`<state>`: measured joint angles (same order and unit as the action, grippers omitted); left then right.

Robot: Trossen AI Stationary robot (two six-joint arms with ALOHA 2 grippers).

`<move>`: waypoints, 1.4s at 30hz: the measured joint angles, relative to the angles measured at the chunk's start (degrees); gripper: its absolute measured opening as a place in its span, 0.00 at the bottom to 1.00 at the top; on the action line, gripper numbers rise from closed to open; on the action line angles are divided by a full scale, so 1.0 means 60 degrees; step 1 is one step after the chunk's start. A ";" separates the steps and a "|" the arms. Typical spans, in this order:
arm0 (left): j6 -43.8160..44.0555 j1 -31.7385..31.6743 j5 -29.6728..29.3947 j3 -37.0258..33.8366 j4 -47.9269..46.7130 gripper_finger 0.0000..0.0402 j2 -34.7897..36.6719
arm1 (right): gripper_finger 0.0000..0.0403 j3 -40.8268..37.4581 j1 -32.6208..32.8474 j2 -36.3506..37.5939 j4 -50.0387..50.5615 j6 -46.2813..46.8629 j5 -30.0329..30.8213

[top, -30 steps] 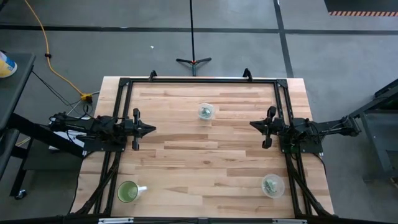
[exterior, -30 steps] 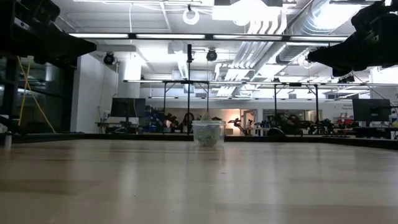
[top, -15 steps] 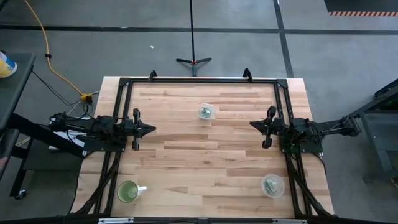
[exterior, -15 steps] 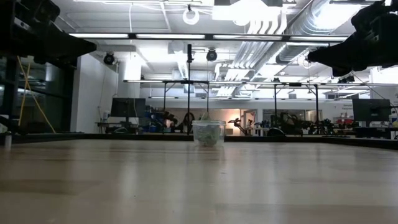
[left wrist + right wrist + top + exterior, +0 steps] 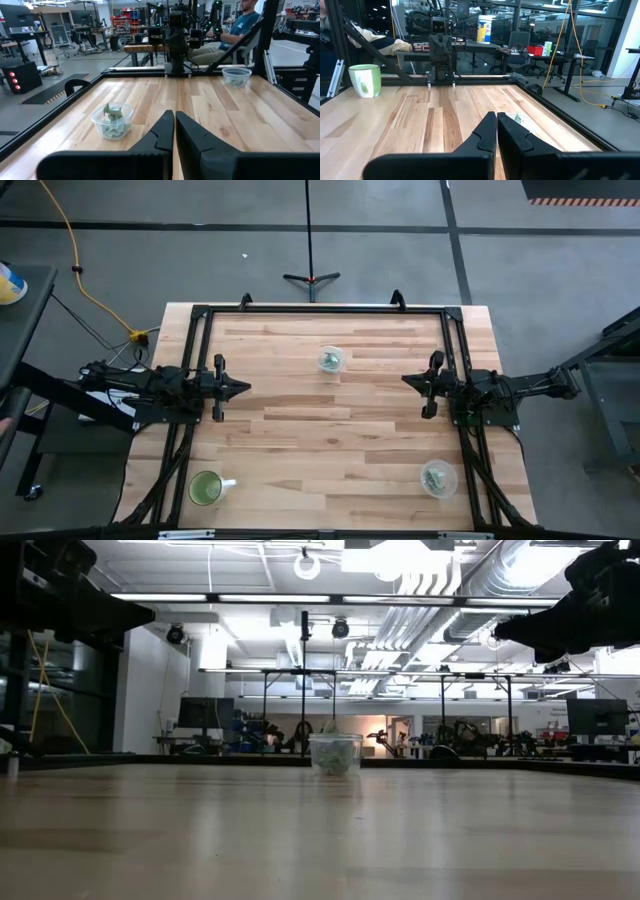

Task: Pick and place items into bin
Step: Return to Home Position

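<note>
Pale green-and-white scraps fill two small clear tubs. One tub (image 5: 330, 360) stands near the table's far edge, midway between the arms, and also shows in the low view (image 5: 335, 753) and the left wrist view (image 5: 113, 120). The other tub (image 5: 438, 478) stands at the near right corner. My left gripper (image 5: 243, 388) hovers slightly open over the table's left side, pointing right (image 5: 175, 118). My right gripper (image 5: 405, 380) hovers shut over the right side, pointing left (image 5: 496, 120). Neither gripper is close to a tub.
A green mug with a white handle (image 5: 207, 488) stands at the near left corner (image 5: 365, 80). A black frame (image 5: 320, 310) runs along the table's edges. A seated person (image 5: 240, 22) shows beyond the table's right side. Bare wood lies between the arms.
</note>
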<state>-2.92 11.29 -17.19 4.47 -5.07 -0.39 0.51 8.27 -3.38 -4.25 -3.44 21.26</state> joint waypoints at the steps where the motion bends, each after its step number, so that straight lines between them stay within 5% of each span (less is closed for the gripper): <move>1: 0.0000 0.0000 0.0000 0.0000 -0.0002 0.13 -0.0002 | 0.01 0.0000 -0.0002 0.0000 0.0000 0.0000 0.0000; 42: 0.0000 -0.0001 0.0000 0.0000 -0.0002 0.13 0.0000 | 0.01 0.0000 -0.0001 0.0004 -0.0004 0.0002 0.0000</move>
<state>-2.92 11.28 -17.19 4.47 -5.08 -0.39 0.51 8.27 -3.36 -4.27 -3.43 21.26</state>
